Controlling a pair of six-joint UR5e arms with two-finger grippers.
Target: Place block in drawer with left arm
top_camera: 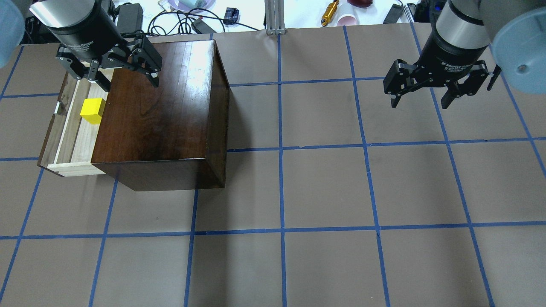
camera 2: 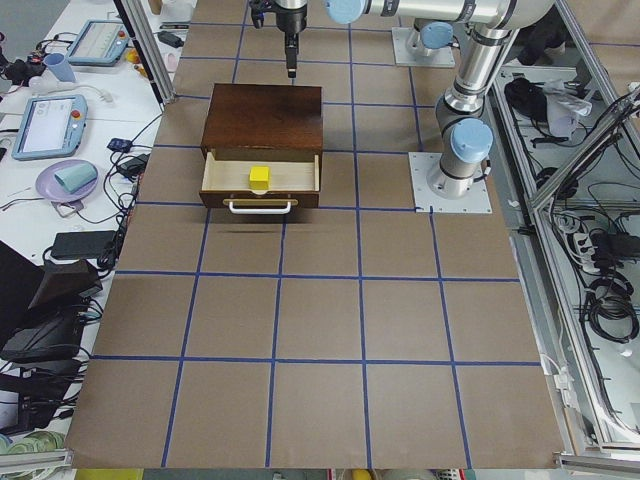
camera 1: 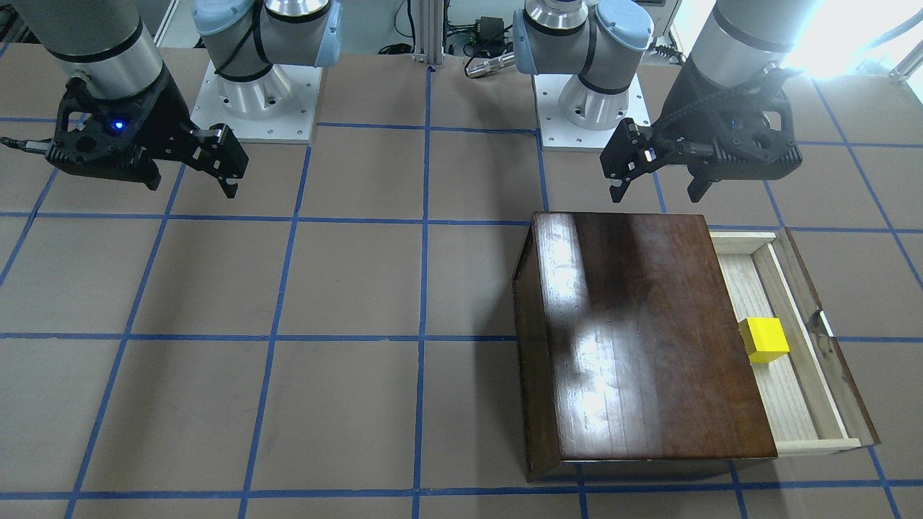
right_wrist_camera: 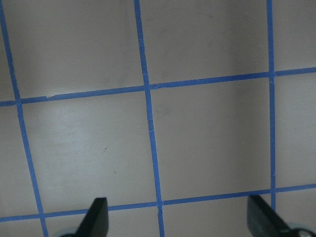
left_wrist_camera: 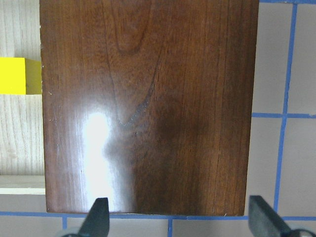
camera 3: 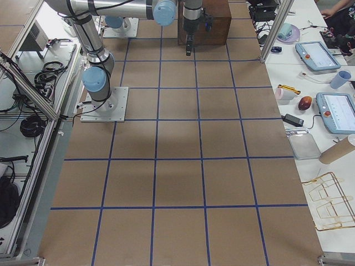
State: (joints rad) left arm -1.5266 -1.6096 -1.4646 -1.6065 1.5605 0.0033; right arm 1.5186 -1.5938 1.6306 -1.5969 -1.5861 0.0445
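Brown paper gridded with blue tape covers the table point(top_camera: 324, 187). A dark wooden box point(top_camera: 166, 106) has its drawer point(top_camera: 76, 145) pulled out, and the yellow block point(top_camera: 93, 111) sits inside. The left gripper point(top_camera: 130, 85) hovers above the box, fingers wide apart and empty. The right gripper point(top_camera: 419, 104) gapes likewise, well apart.

White lettering shows in the overhead view, on the black collar just above the right gripper point(top_camera: 420, 102). It reads "2F Adaptive Gripper", curving round the body, with the last letters hard to make out. The left gripper point(top_camera: 130, 85) carries a similar white line on its collar, fainter and partly turned away, and only "Adaptive Gripper" comes through. The teach pendants point(camera 3: 336, 113) on the side benches have lit screens, but everything on them is too small to read.
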